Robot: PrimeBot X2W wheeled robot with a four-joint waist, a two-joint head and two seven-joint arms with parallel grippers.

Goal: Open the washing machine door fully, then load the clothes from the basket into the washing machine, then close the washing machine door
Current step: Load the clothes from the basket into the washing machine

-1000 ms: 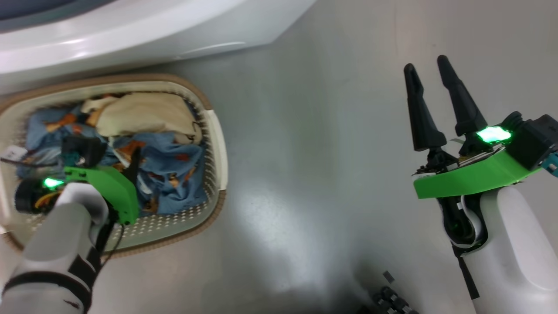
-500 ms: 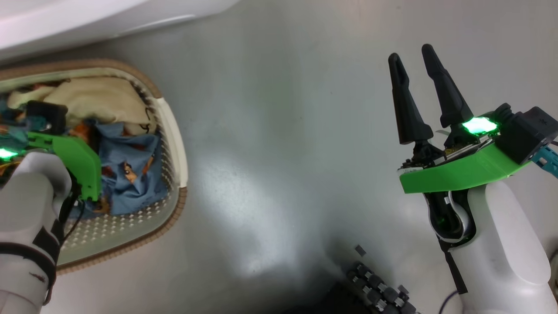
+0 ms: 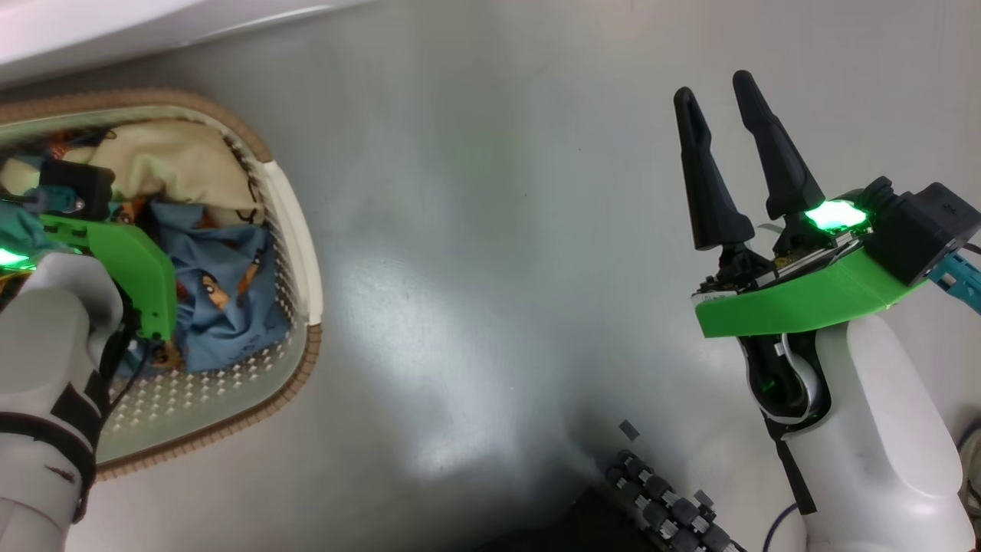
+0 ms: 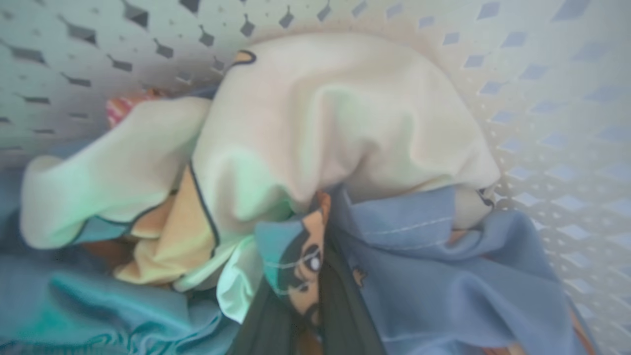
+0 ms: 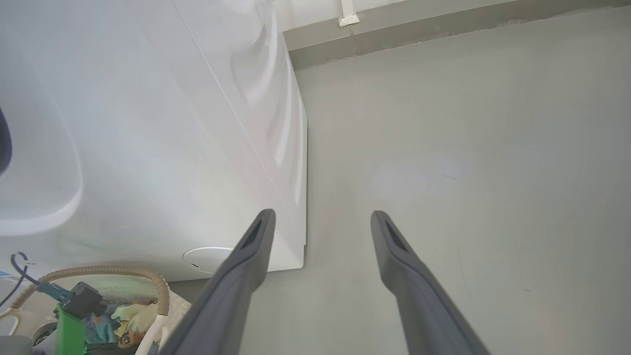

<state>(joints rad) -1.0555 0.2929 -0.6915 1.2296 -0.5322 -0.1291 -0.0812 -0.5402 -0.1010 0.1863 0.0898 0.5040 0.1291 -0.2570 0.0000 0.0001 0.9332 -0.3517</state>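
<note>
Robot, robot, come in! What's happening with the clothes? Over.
Left gripper shut on clothes in basket, near its wall. Right gripper open, over floor.

We record clothes [image 3: 222, 307] light blue with orange-brown figures, some cream; basket [image 3: 295, 238] cream, perforated, brown-rimmed; washing machine [image 5: 148, 148] white.

Left tool [image 4: 320, 301], wide a second ago, now tight on clothes [image 4: 434, 266].
</note>
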